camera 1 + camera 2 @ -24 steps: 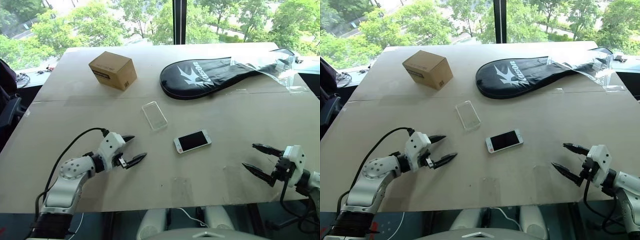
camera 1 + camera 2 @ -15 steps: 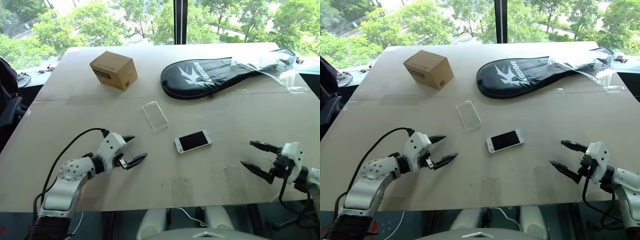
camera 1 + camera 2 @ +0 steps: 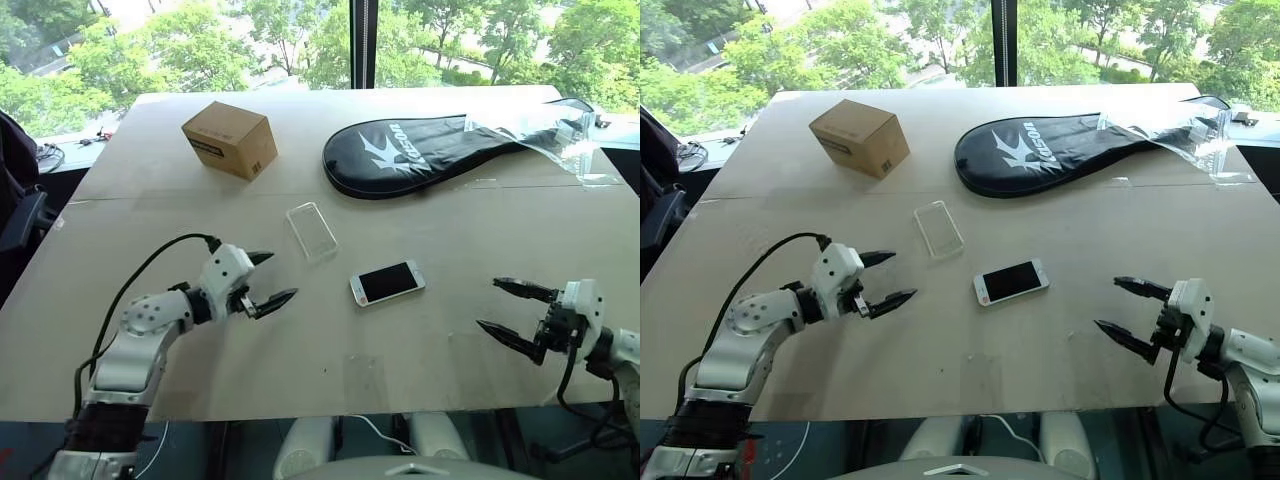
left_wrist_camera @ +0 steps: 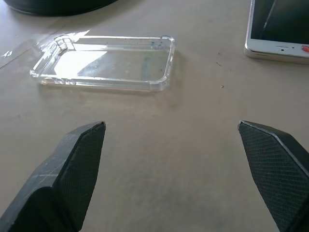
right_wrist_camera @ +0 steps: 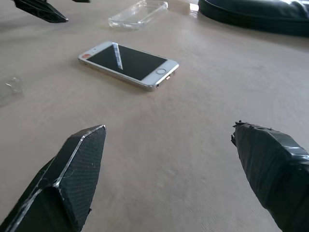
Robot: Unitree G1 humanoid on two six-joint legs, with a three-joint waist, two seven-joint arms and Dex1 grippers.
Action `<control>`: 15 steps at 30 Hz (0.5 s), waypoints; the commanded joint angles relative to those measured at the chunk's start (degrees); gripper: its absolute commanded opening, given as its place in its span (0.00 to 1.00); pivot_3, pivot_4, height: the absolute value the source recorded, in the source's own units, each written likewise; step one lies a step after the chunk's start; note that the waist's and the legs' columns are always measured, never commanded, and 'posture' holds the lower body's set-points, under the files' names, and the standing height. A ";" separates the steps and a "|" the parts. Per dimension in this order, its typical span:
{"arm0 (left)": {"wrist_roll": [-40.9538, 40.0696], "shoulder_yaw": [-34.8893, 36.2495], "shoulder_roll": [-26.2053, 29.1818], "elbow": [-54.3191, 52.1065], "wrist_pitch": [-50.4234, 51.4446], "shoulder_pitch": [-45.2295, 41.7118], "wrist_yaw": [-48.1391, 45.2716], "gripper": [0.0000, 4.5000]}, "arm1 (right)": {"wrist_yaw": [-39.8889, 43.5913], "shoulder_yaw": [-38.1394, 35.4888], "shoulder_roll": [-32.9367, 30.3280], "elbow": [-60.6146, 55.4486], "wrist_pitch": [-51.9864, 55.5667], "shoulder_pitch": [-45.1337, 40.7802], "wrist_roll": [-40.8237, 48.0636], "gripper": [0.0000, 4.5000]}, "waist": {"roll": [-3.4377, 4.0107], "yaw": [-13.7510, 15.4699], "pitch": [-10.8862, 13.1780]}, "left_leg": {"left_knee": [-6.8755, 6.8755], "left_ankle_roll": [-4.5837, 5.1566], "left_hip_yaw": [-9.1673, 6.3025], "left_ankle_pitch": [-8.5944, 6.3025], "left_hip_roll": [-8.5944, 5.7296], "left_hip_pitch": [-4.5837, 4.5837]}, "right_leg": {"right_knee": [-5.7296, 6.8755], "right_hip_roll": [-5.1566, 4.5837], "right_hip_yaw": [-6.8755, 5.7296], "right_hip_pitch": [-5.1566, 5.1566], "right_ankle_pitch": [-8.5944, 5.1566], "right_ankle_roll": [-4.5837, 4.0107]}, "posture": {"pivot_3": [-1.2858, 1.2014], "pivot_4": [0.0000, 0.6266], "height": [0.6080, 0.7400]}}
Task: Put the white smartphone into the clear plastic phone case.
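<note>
The white smartphone [image 3: 387, 283] lies screen up near the middle of the table, also seen in the right wrist view [image 5: 128, 64]. The clear plastic phone case [image 3: 310, 230] lies empty just behind and left of it, hollow side up [image 4: 104, 63]. My left gripper [image 3: 270, 280] is open over the table, left of the phone and in front of the case, touching neither. My right gripper [image 3: 505, 308] stands open to the right of the phone, pointing towards it with a gap between. Both grippers hold nothing.
A brown cardboard box [image 3: 229, 140] sits at the back left. A black racket cover [image 3: 430, 155] lies at the back, with a crinkled clear plastic bag [image 3: 545, 130] on its right end. The table's front edge [image 3: 330, 415] runs some way below both grippers, with open table between.
My left gripper has moved a little forward and up the table towards the case. My right gripper has edged slightly left towards the phone. Phone and case have not moved.
</note>
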 commanded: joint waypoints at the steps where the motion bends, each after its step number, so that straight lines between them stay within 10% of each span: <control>1: 1.46 -1.33 1.45 7.86 -5.47 -7.23 -4.91 1.00 | -1.79 1.69 0.55 -7.37 3.08 -1.45 2.30 1.00 | 0.00 0.04 0.00 | 0.01 0.00 0.00 0.00 -0.01 0.00 | 0.00 0.00 -0.01 0.00 0.00 0.00 | 0.52 0.24 1.00; 15: 16.18 -12.68 -1.10 60.01 -37.83 -42.46 -20.23 1.00 | -12.68 1.14 -2.37 -25.11 18.74 -3.90 7.62 1.00 | -0.25 -0.49 0.15 | 0.14 0.06 -0.02 -0.02 -0.18 -0.16 | -0.02 0.26 -0.32 -0.04 0.00 0.03 | 0.52 0.24 1.00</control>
